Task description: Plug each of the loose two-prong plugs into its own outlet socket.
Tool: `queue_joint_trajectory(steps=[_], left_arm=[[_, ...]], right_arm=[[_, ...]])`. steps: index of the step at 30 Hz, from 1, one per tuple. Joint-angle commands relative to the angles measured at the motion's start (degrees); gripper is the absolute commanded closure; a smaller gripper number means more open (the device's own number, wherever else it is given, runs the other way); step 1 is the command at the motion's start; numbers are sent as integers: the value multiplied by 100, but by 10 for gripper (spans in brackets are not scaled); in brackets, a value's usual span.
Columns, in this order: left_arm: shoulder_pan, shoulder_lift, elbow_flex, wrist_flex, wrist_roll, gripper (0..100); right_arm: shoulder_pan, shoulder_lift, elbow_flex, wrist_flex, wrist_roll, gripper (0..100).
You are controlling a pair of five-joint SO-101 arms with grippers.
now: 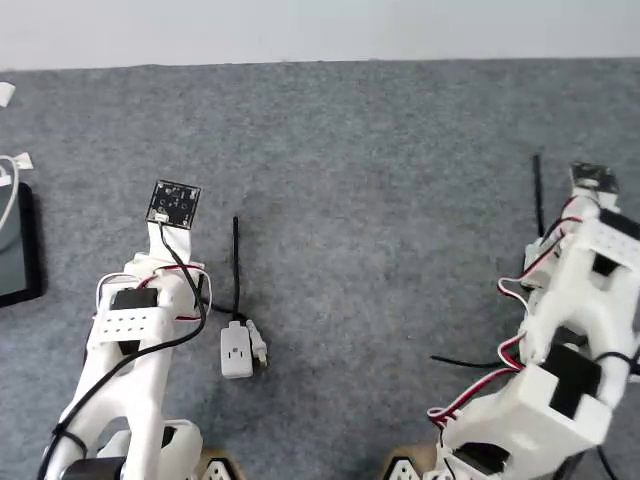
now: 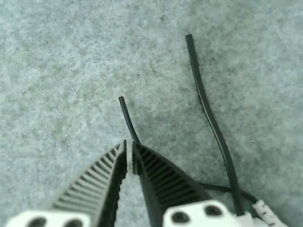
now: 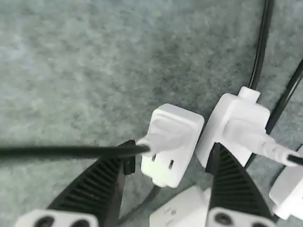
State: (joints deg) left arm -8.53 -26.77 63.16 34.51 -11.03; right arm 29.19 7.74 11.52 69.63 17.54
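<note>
White outlet lies half under a plug between right gripper's wide jaws; left gripper narrow.

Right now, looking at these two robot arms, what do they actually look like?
The left arm and right arm are chunky white plastic blocks joined in a chain. Thin red, white and black wires loop along them. The left hand and right hand each have two black, ribbed, wedge-shaped fingers on white bases with round holes.

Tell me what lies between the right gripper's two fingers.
In the right wrist view, a white outlet block with a white plug on it.
</note>
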Motion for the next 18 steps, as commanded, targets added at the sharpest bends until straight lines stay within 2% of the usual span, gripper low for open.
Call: queue_joint_trajectory(steps=[1,4,6,9,14,18], left_arm=[[26,-105,-48,-123,-79,984],[149,-123,-48,35,-79,984],[220,-158,-57,281,-88,986],[237,-343,-84,598,-97,986],[343,-1468,233,1354,-18,986],[774,-2462,277,2655,1116,971]], right_arm=[[-154,-963,-440,382,-343,846],[-198,-1833,-229,673,-580,922],[-470,-2352,193,796,-730,987],[-1244,-3002,1301,620,-800,982],[-2765,-3415,3244,-840,-1073,987],[-3081,-3310,4026,-1938,-1125,983]])
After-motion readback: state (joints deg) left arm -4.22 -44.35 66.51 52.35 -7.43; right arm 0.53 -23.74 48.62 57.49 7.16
